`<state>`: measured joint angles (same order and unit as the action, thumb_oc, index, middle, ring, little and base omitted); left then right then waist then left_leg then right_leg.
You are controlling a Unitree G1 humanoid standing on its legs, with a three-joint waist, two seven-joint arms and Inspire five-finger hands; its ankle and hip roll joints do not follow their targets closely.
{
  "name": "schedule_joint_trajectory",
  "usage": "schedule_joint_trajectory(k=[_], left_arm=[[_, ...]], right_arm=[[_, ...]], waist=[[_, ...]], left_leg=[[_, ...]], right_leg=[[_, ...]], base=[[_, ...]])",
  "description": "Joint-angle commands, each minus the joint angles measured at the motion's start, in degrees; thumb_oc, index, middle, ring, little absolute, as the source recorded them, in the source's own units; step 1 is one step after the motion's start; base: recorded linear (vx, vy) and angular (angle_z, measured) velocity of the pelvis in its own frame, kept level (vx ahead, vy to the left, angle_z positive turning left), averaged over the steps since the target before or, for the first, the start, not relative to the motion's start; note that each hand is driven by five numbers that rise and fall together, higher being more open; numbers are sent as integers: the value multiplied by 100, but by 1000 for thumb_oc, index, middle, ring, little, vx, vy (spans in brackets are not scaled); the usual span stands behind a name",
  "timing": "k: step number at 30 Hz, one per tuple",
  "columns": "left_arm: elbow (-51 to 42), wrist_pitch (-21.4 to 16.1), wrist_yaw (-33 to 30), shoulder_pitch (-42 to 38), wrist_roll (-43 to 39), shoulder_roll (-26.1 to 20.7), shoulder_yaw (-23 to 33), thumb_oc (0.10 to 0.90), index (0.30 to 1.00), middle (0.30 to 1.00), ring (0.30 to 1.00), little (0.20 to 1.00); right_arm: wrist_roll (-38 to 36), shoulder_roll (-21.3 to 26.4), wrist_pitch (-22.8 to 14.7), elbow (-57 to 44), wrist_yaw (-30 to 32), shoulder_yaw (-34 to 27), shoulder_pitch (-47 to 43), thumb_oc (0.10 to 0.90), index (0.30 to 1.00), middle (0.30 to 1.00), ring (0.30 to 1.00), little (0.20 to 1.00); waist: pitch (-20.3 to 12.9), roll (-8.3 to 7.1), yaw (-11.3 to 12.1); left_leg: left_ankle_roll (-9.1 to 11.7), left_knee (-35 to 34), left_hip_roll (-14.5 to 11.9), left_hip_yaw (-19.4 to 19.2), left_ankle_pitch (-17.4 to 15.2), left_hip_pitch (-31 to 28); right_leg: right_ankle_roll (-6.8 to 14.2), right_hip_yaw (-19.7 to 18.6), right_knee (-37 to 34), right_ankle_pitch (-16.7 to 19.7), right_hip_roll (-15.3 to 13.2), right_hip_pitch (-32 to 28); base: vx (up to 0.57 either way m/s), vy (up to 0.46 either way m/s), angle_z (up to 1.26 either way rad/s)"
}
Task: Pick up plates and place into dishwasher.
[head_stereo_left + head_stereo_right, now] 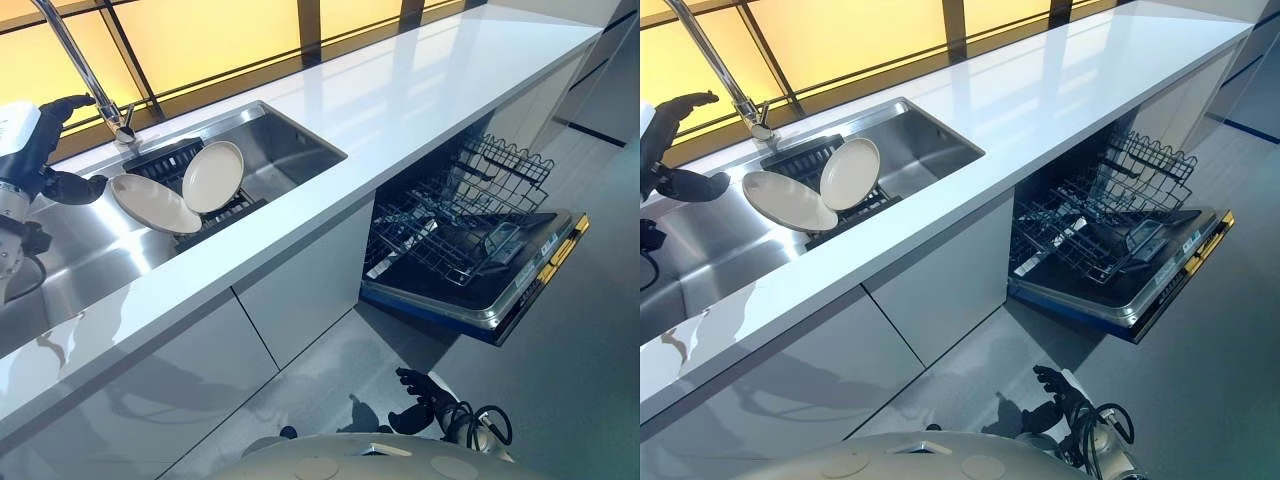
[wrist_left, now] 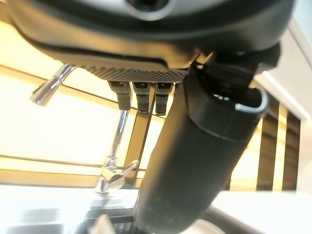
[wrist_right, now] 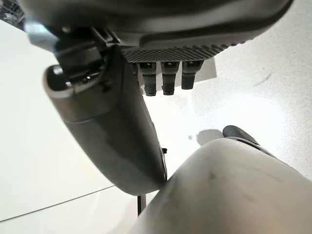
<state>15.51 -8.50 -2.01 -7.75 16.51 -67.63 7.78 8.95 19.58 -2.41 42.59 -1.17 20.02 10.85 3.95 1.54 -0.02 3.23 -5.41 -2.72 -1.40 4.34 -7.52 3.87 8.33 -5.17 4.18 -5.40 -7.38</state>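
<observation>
Plates sit in the steel sink (image 1: 290,150), two of them, propped in a dark rack (image 1: 215,215) on its floor: the rounder plate (image 1: 213,176) stands tilted on edge, and the flatter plate (image 1: 155,203) leans low beside it, their rims overlapping. No writing shows on either. The left hand (image 1: 50,150) hovers just beside the flatter plate's outer rim, at the sink's edge, fingers loosely spread with the thumb held apart from them, gripping nothing; its wrist view looks past straight fingers toward the faucet (image 1: 85,70), which rises behind the rack. A white countertop (image 1: 420,90) runs along past the sink. Under it, well apart from the plates, the dishwasher (image 1: 480,270) stands with its door dropped flat and its wire rack (image 1: 450,215) drawn out over it; a label on the door edge is too small to read. The right hand (image 1: 425,395) hangs low above the grey floor (image 1: 580,380), fingers relaxed and holding nothing.
</observation>
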Motion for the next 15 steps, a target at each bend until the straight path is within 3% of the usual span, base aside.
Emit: schedule_joint_trajectory(k=[1, 10, 15], left_arm=[[234, -377, -234, -639, 389, -804, 164, 800, 900, 900, 900, 900], [496, -535, -265, -902, 1614, -1088, -340, 800, 900, 900, 900, 900], [432, -564, -268, -994, 1629, -1137, -485, 800, 900, 900, 900, 900]], right_arm=[[-182, 310, -125, -568, -25, 95, -209, 800, 900, 900, 900, 900], [-249, 366, -95, -531, -38, 94, -289, 800, 900, 900, 900, 900], [-190, 365, -226, -338, -54, 62, -313, 800, 900, 900, 900, 900]], waist=[[29, 129, -66], [41, 157, -100], [48, 172, -111]], left_leg=[[-432, 119, 489, -435, -762, -120], [-442, 131, 496, -520, -778, -105], [-446, 140, 503, -529, -784, -106]], right_leg=[[372, 15, 294, -334, -65, 137], [410, 12, 301, -303, -82, 182], [401, 1, 301, -306, -76, 183]], base=[[-12, 5, 5], [0, 0, 0], [0, 0, 0]])
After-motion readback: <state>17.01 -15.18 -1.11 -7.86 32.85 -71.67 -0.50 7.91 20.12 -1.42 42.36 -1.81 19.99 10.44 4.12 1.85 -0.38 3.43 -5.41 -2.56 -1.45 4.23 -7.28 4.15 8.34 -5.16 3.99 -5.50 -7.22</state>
